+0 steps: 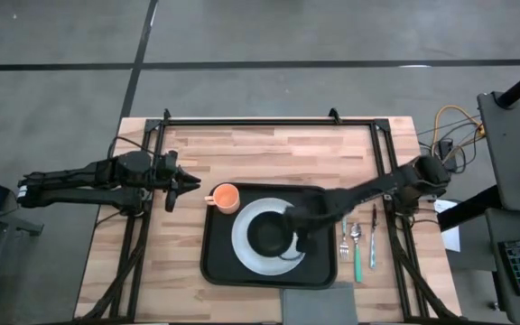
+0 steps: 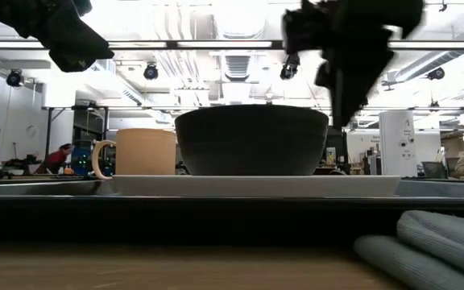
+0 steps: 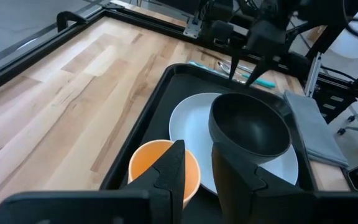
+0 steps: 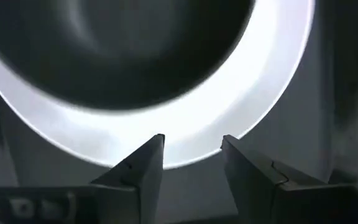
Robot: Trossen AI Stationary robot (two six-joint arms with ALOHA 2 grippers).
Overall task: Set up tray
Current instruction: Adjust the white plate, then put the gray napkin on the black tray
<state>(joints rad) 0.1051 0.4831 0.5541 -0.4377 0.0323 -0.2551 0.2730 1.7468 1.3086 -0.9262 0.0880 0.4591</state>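
One bowl half hidden under right gripper, tray

Black rimmed tray, flat on table, near front edge

two dark jointed arms, matte black links, left gripper with wedge-shaped black fingers, right gripper with matching pointed black fingers

from my remote seat, finishes | table: pale wood planks, visible grain, matt | tray: black, smooth plastic look, low sheen | plate: white, smooth, glossy | bowl: dark, matt | mug: orange, smooth | napkin: grey cloth | cutlery: shiny metal
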